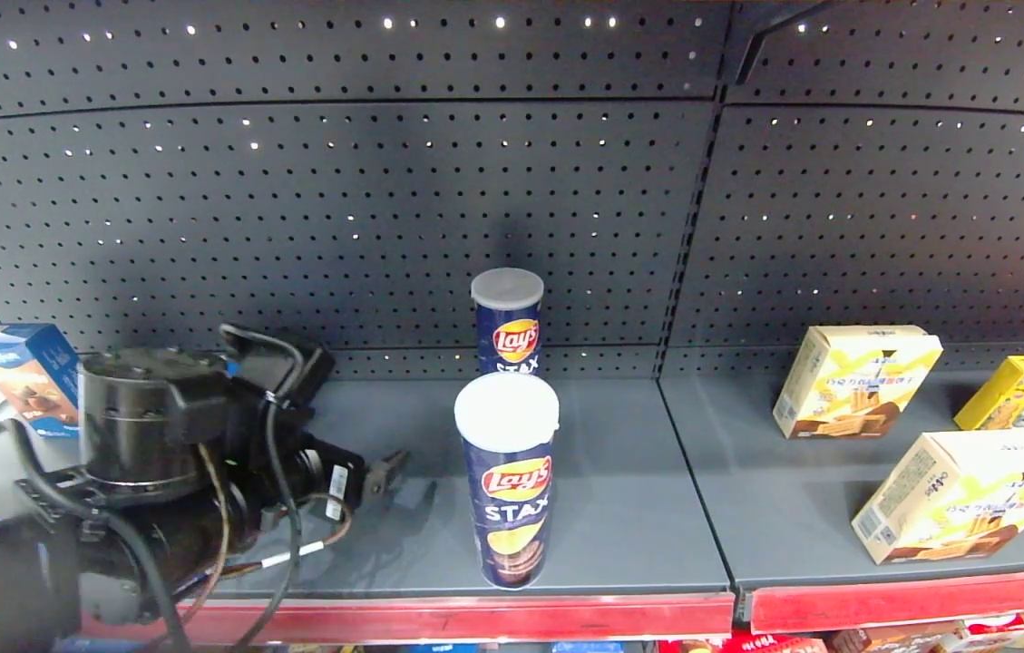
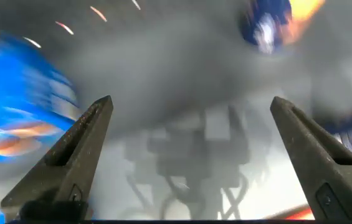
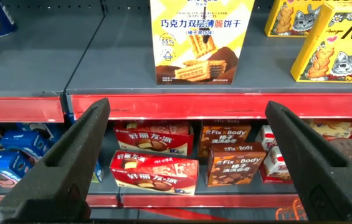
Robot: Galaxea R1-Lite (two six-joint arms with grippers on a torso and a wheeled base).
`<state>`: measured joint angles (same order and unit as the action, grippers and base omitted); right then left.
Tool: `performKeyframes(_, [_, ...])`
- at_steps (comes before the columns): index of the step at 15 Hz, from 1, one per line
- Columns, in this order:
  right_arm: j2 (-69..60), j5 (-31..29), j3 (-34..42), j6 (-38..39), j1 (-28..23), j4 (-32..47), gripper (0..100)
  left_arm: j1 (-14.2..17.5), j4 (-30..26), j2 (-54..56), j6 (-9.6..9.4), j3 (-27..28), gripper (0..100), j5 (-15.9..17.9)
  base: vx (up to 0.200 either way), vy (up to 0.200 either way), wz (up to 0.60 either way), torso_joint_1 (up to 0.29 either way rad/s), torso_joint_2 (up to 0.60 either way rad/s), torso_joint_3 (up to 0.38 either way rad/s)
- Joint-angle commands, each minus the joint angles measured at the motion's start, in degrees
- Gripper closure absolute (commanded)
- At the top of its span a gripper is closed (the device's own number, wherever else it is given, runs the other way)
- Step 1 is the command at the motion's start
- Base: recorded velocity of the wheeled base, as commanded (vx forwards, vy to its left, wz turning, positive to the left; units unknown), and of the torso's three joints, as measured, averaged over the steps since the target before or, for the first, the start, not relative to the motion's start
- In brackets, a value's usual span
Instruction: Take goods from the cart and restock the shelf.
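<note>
Grey metal shelf (image 1: 620, 508) carries two chip cans in a line: the front can (image 1: 506, 481) stands upright near the red edge (image 1: 475, 621), and the rear can (image 1: 508, 322) stands upright behind it against the pegboard (image 1: 339, 209), likely so the row faces the shopper and fills from back to front. The left gripper (image 1: 392, 472) lies low over the shelf near the front can but apart from it, its fingers (image 2: 79, 146) spread with nothing between them; I judge this can placed and let go. The right gripper (image 3: 188, 162) hangs before the shelf's front, fingers (image 3: 63, 162) wide and empty, facing a biscuit box (image 3: 197, 40). More goods must come from the cart, and either free arm suits that fetch
</note>
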<state>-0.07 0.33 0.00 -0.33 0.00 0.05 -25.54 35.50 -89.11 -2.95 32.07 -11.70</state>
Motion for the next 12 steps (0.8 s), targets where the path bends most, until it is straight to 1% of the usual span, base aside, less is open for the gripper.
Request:
performKeyframes(1, [0.1,0.0,0.0,0.0,0.0,0.0,0,4.6,-1.6,10.5,-2.15,3.6,0,1.2,0.0,0.0,0.0,0.0,0.0,0.0])
performKeyframes(3, [0.1,0.0,0.0,0.0,0.0,0.0,0,4.9,-8.0,18.4,-2.32,5.5,0,1.0,0.0,0.0,0.0,0.0,0.0,0.0])
performKeyframes(4, [0.1,0.0,0.0,0.0,0.0,0.0,0,4.9,-9.8,20.8,-2.32,5.4,0,0.8,0.0,0.0,0.0,0.0,0.0,0.0])
performKeyframes(5, [0.1,0.0,0.0,0.0,0.0,0.0,0,5.5,-12.0,25.6,-2.06,4.1,0,0.1,0.0,0.0,0.0,0.0,0.0,0.0])
performKeyframes(8, [0.1,0.0,0.0,0.0,0.0,0.0,0,11.7,-13.3,37.2,-1.97,-3.9,0,0.4,0.0,0.0,0.0,0.0,0.0,0.0])
performKeyframes(9, [0.1,0.0,0.0,0.0,0.0,0.0,0,12.4,-13.3,39.6,-1.97,-5.4,0,0.4,0.0,0.0,0.0,0.0,0.0,0.0])
performKeyframes(10, [0.1,0.0,0.0,0.0,0.0,0.0,0,14.5,-14.0,47.5,-2.15,-10.6,0,0.4,0.0,0.0,0.0,0.0,0.0,0.0])
performKeyframes(11, [0.1,0.0,0.0,0.0,0.0,0.0,0,15.7,-15.2,51.8,-2.15,-13.4,0,0.4,0.0,0.0,0.0,0.0,0.0,0.0])
performKeyframes(12, [0.1,0.0,0.0,0.0,0.0,0.0,0,16.6,-17.6,58.6,-2.06,-17.5,0,0.4,0.0,0.0,0.0,0.0,0.0,0.0])
